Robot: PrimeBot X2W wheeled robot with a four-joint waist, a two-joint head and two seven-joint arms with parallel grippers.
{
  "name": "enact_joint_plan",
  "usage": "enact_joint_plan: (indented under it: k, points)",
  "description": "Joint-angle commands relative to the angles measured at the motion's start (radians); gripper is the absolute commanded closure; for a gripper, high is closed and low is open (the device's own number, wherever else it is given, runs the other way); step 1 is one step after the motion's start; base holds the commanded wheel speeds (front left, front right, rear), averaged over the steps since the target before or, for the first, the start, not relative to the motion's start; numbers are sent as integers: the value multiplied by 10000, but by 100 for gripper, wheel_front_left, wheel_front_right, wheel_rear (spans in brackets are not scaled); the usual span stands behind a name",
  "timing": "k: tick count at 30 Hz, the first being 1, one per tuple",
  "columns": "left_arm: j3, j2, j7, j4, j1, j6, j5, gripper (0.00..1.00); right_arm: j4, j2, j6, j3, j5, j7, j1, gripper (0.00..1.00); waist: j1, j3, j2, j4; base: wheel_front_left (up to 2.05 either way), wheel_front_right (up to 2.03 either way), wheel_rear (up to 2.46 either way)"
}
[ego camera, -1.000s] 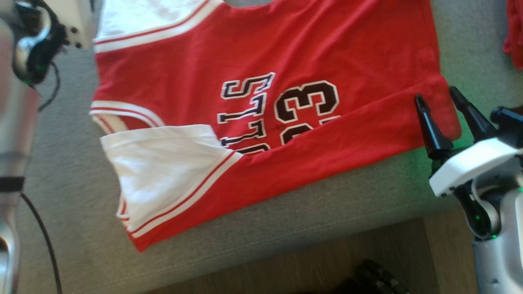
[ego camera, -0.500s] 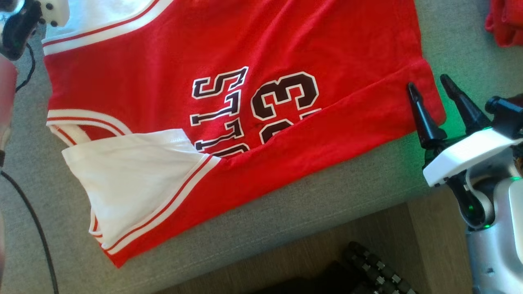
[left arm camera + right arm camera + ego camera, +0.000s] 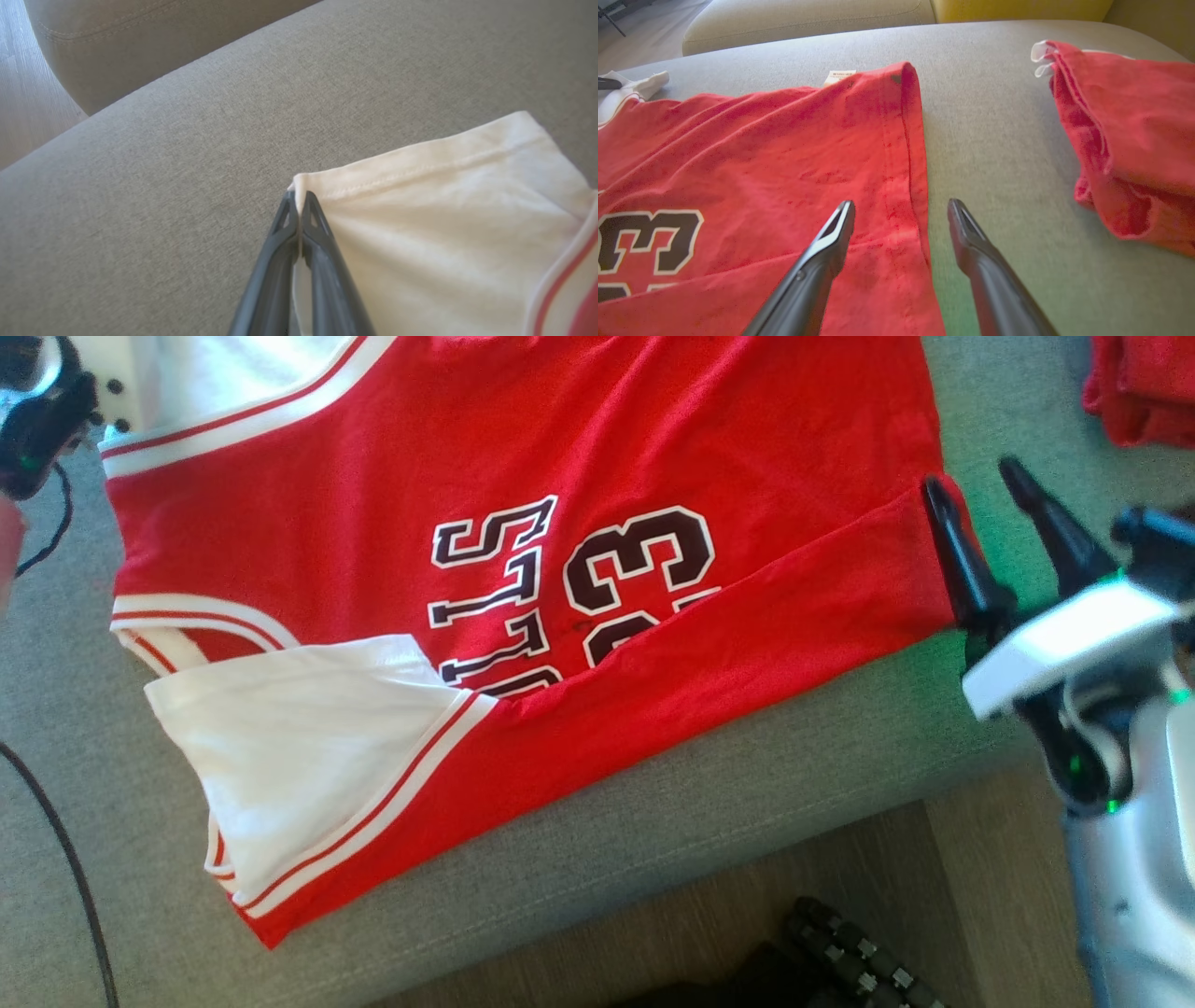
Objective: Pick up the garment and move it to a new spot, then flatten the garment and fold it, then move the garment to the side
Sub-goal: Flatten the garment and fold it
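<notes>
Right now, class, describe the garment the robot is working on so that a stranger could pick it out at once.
On the grey cushion two red cloths lie. The garment is the large one spread flat in the middle, with white sleeves. Unlike the bunched red cloth at the far right, it bears black, white-edged lettering and a 23.

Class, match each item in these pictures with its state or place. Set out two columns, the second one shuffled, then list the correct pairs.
1. left gripper
2. right gripper
3. crumpled red cloth
4. paper tag

A. jaws open, astride the hem of the jersey
B. lies on the sofa, apart from the jersey
C. jaws shut on a corner of the white sleeve
D. sticks out beyond the jersey's far edge

Pairs: 1-C, 2-A, 3-B, 4-D
</notes>
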Motion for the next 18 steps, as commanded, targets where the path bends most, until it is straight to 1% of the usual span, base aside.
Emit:
enact_joint_plan:
  k: [1, 5, 10, 18]
  points:
    - [306, 496, -97, -210, -367, 14, -71, 100, -253, -131, -4, 123, 92, 59, -203, 0, 0, -22, 0, -15, 0, 0, 0]
    - [104, 549, -246, -155, -434, 14, -312, 100, 620, 114, -4, 4, 504, 440, -1260, 0, 0, -72, 0, 58, 0, 0, 0]
    - [-313, 549, -345, -232, -509, 14, -514, 100, 1705, 145, -4, 194, 927, 893, -2781, 0, 0, -83, 0, 224, 0, 0, 0]
    - [-942, 525, -557, -419, -775, 14, -823, 100, 3928, 162, -4, 344, 929, 723, -4689, 0, 0, 25, 0, 533, 0, 0, 0]
